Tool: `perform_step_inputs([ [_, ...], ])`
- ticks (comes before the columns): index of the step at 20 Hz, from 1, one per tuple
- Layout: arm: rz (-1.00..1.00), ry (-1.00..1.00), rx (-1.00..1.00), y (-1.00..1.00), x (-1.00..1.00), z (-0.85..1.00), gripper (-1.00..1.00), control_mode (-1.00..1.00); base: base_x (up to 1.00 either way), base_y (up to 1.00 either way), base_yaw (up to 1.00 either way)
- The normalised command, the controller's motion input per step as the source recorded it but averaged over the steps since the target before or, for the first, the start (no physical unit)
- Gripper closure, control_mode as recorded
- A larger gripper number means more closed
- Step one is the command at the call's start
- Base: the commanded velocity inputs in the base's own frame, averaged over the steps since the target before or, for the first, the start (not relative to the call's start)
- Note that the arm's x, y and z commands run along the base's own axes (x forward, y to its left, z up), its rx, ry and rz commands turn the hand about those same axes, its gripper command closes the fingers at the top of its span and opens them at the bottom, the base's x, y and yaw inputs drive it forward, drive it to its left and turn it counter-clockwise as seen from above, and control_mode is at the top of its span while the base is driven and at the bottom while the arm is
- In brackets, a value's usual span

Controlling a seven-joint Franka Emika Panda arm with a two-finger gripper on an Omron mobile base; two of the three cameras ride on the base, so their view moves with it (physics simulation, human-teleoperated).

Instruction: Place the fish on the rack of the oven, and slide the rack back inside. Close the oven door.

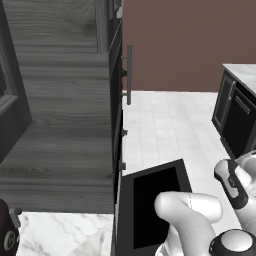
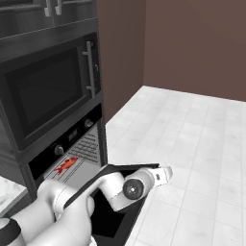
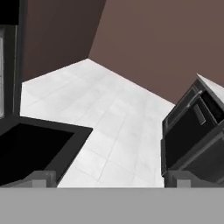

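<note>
The red-orange fish point(image 2: 66, 165) lies on the wire rack point(image 2: 88, 148), which is inside the black oven point(image 2: 67, 138) below its knob panel. The oven door point(image 2: 111, 215) hangs open and about level, its dark window facing up; it also shows as the oven door point(image 1: 150, 202) and the oven door point(image 3: 33, 151). My gripper point(image 2: 166, 174) hovers over the door's outer edge, well away from the fish and pointing out at the room. In the hand view the gripper point(image 3: 109, 179) is open, its fingertips point(image 3: 41, 178) far apart with nothing between them.
A black microwave point(image 2: 45, 96) with a bar handle sits above the oven in grey wood-grain cabinetry point(image 1: 65, 125). A dark low cabinet point(image 1: 235, 117) with a marble top stands across the white tiled floor point(image 2: 192, 139). A marble counter point(image 1: 60, 232) lies at lower left.
</note>
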Motion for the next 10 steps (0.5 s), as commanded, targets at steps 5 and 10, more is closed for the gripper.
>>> perform_step_inputs([
  [5, 0.00, 0.03, 0.16, 0.00, -0.04, -0.02, -1.00, -1.00, 0.00, 0.00, 0.00],
  [10, -0.01, 0.06, 0.18, 0.00, -0.11, -0.01, -1.00, -1.00, 0.00, 0.00, 0.00],
])
